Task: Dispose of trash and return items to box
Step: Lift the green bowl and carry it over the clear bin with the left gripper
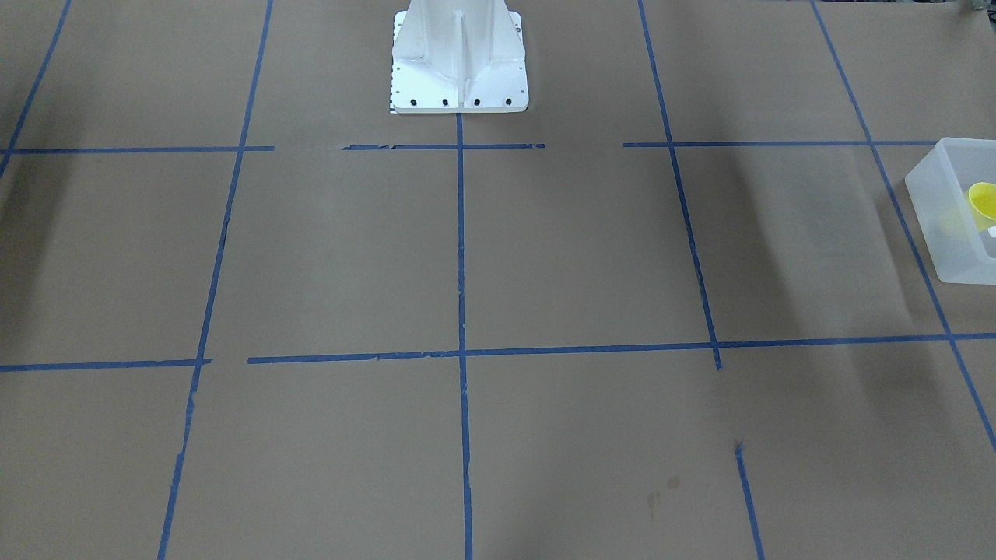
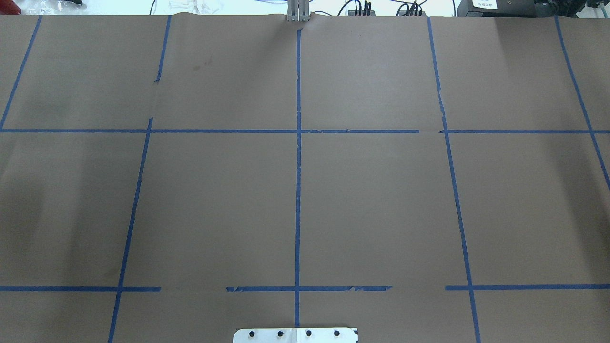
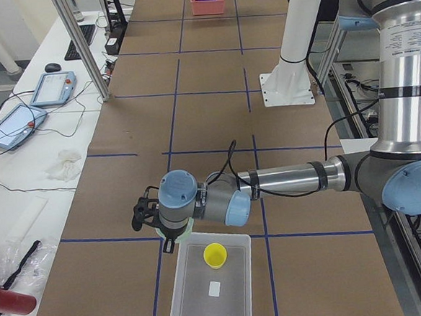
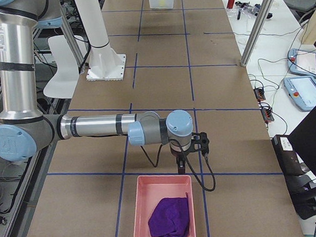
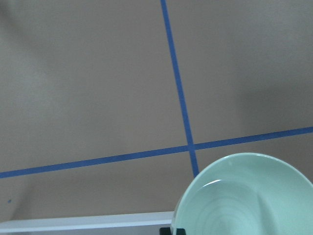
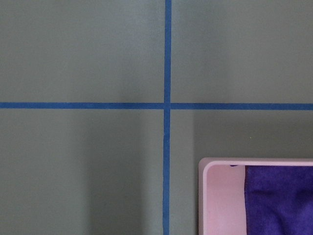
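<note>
The translucent white box [image 3: 232, 310] stands at the table's left end, also at the edge of the front view [image 1: 945, 233]. The yellow cup [image 3: 215, 255] lies inside it, next to a small white label [image 3: 214, 288]. My left gripper [image 3: 169, 240] hangs over the box's far rim. It is shut on the pale green bowl [image 5: 244, 198], which fills the lower right of the left wrist view above the box rim [image 5: 83, 223]. My right gripper [image 4: 181, 164] hangs just beyond the pink bin [image 4: 133, 218]; I cannot tell whether it is open.
The pink bin holds a purple cloth [image 4: 169, 221], also in the right wrist view [image 6: 279, 200]. The white robot base [image 1: 459, 70] stands at mid table. Blue tape lines cross the brown paper. Tablets and cables lie on the side bench [image 3: 20, 124].
</note>
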Robot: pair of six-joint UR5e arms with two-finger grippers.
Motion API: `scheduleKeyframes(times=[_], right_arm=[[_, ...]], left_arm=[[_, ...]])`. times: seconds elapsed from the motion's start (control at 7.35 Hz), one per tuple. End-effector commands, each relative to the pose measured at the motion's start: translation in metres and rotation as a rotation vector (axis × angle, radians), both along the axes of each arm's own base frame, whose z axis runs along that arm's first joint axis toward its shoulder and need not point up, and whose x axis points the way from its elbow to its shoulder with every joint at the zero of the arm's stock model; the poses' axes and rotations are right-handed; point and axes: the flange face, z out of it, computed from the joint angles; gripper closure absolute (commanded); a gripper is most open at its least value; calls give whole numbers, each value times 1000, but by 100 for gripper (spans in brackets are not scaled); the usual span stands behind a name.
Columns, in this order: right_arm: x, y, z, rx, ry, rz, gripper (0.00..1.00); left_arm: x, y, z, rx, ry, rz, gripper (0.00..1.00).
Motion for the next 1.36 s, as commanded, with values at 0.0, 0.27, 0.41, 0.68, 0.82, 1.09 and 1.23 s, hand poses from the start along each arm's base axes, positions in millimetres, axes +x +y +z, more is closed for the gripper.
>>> scheduleKeyframes(times=[0.0,0.27,0.41,0.68,0.82,1.09,1.23], right_arm=[[-3,-24,-17,14,-56,2,0],[-6,-23,-35,14,-111,14,0],[-6,-23,-37,6,-107,22,0],[-5,-22,-49,31,-100,23,0],[-5,-20,-52,36,-98,24,0],[-5,-18,-56,44,-99,24,0],[-6,-16,-54,39,-99,22,0]], left_arm=[[-27,16,58,-114,11,-51,100],[-37,31,95,-192,29,-77,100],[-38,36,106,-216,33,-82,100],[-41,55,140,-280,44,-88,100],[-43,65,155,-305,46,-95,100],[-50,72,167,-292,19,-119,100],[-54,74,173,-270,-30,-126,100]])
